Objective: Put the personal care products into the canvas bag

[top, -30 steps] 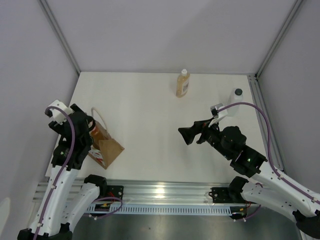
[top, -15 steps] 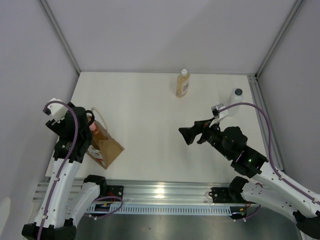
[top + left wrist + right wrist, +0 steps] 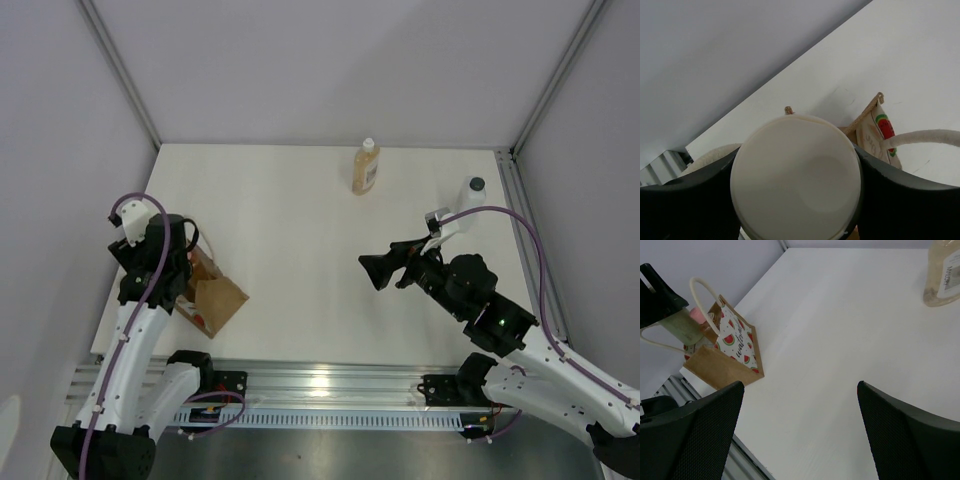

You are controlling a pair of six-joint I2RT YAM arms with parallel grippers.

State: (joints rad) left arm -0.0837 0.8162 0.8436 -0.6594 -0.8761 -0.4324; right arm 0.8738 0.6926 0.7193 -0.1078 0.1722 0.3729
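Observation:
My left gripper point(image 3: 178, 250) is shut on an olive-green bottle point(image 3: 682, 326). Its white cap point(image 3: 796, 177) fills the left wrist view between the two black fingers. The bottle hangs at the mouth of the canvas bag point(image 3: 212, 296), between the cream loop handles point(image 3: 704, 305). A pink cap point(image 3: 696, 315) shows inside the bag beside it. An amber bottle point(image 3: 366, 168) stands at the table's far middle. A white bottle with a dark cap point(image 3: 472, 198) stands at the far right. My right gripper point(image 3: 385, 268) is open and empty above mid-table.
The bag point(image 3: 727, 357), printed with watermelon slices, stands near the table's front-left corner, close to the metal rail point(image 3: 320, 385). Grey walls close in the table on three sides. The amber bottle point(image 3: 944, 275) shows at the top right of the right wrist view.
My left arm has come down a little with the green bottle, now over the bag's mouth and hiding the orange bottle from above. The right arm has not moved.

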